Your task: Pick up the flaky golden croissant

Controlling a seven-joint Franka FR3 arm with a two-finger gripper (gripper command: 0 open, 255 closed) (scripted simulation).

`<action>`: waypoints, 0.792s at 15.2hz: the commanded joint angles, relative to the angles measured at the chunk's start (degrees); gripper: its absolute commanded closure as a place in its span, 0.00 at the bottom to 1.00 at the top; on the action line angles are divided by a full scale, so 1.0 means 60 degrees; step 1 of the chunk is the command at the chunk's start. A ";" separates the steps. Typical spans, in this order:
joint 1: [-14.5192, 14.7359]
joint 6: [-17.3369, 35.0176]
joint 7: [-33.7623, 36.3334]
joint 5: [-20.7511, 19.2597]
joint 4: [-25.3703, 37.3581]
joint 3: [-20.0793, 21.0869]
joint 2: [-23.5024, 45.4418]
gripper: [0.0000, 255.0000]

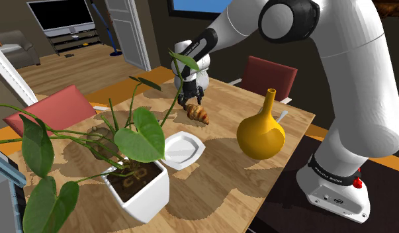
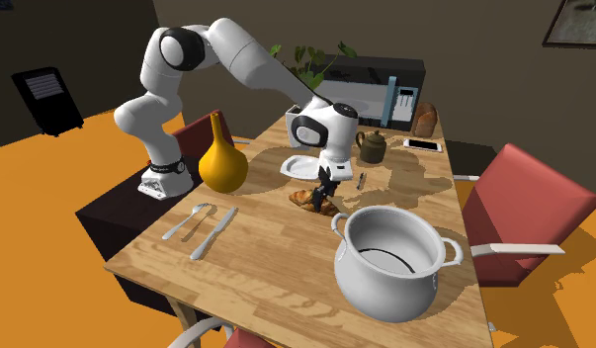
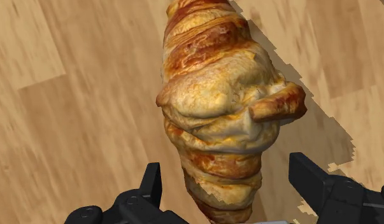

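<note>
Golden-brown flaky croissant (image 3: 222, 108) lies flat on the light wooden table (image 1: 224, 188); your all-black two-finger gripper (image 3: 228, 173) is right above it, fingers (image 3: 311, 183) spread wide, one end of the croissant between them, neither finger touching; you're holding nothing.

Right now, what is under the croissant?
Only the wooden table: the croissant lies on its planks, shadow beside it. The patch directly beneath is covered by the pastry. The black fingers stand open on either side of its end, not touching.
</note>
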 commanded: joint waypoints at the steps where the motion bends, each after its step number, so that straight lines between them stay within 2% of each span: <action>1: -0.0002 0.0214 -0.0013 0.0019 0.0014 0.0014 0.0224 0.00; 3: -0.0002 0.0215 -0.0013 0.0019 0.0014 0.0014 0.0224 0.00; 4: 0.0002 0.0195 -0.0005 0.0019 0.0041 0.0016 0.0231 1.00; 12: 0.0000 0.0207 -0.0009 0.0020 0.0028 0.0015 0.0232 1.00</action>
